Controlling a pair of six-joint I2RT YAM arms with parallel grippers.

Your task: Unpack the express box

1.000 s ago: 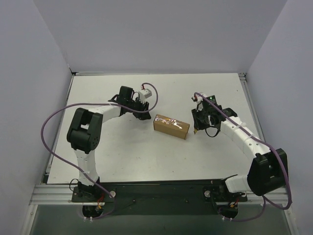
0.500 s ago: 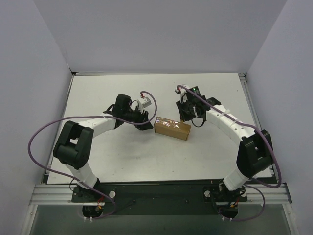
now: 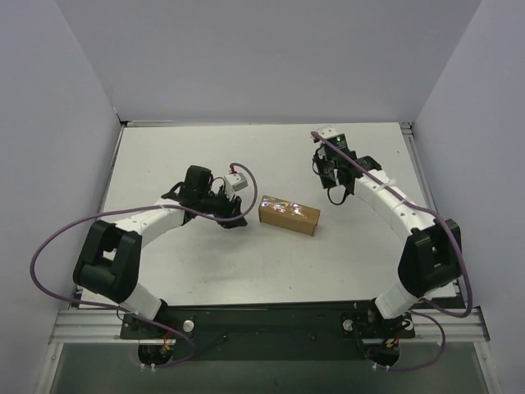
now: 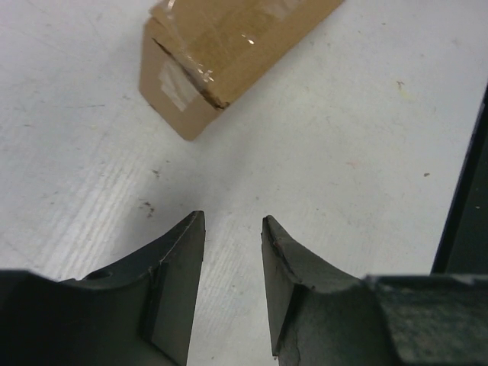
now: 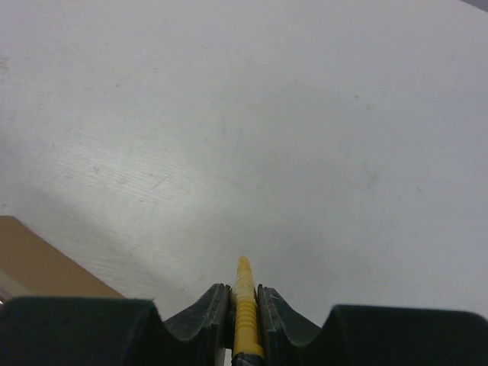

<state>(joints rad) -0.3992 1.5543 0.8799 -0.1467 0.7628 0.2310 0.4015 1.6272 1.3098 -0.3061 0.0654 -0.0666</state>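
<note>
The express box (image 3: pixel 289 215) is a small brown cardboard mailer, closed and taped, lying flat mid-table. In the left wrist view its near end (image 4: pixel 221 57) lies ahead of my fingers. My left gripper (image 3: pixel 234 215) is open and empty, just left of the box; it also shows in the left wrist view (image 4: pixel 232 229). My right gripper (image 3: pixel 326 174) is behind and right of the box, shut on the slim yellow utility knife (image 5: pixel 245 305), whose tip points over bare table. A corner of the box (image 5: pixel 38 267) shows at the lower left of the right wrist view.
White table (image 3: pixel 164 271) with grey walls on three sides. Purple cables loop from both arms. A dark rail (image 3: pixel 271 322) runs along the near edge.
My right gripper has swung back and right, away from the box, with the knife. My left gripper has moved higher, still near the box's left end.
</note>
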